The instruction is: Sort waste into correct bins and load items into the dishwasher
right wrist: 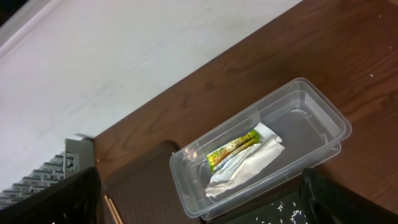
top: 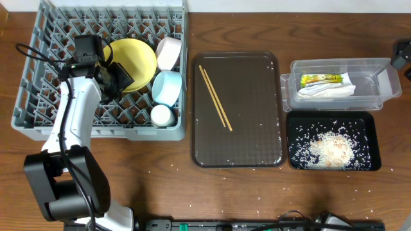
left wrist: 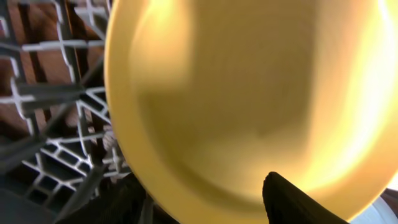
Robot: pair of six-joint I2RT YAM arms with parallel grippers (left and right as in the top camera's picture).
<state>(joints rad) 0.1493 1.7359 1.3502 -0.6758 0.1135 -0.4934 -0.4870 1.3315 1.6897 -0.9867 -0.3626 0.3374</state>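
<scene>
Left arm reaches over the grey dish rack (top: pixel 38 122), far left on the surface (top: pixel 141 179). Left end effector (top: pixel 122 78) sits at the left edge of the yellow plate (top: pixel 138 56), which lies tilted, face mostly up, in the rack. In the left wrist view the plate fills the frame and one dark finger (left wrist: pixel 287 198) lies across its lower face. The jaws look partly apart and may straddle the rim, but I cannot tell whether they pinch it.

Also in the rack, along its right side: white bowl (top: pixel 168 52) far, light blue bowl (top: pixel 168 86) in the middle, small white cup (top: pixel 161 115) near.

Chopsticks (top: pixel 215 97) lie together, slanted, on the brown serving tray (top: pixel 257 141) at centre.

Clear tub (top: pixel 379 90), far right, holds the green-and-yellow wrapper (top: pixel 321 79) on top of crumpled white paper (top: pixel 327 92). Black tray (top: pixel 374 128), just near of the tub, holds a heap of rice (top: pixel 331 151).

Right end effector (right wrist: pixel 200 198) hangs over the far right by the tub, fingers spread wide, nothing between them.
</scene>
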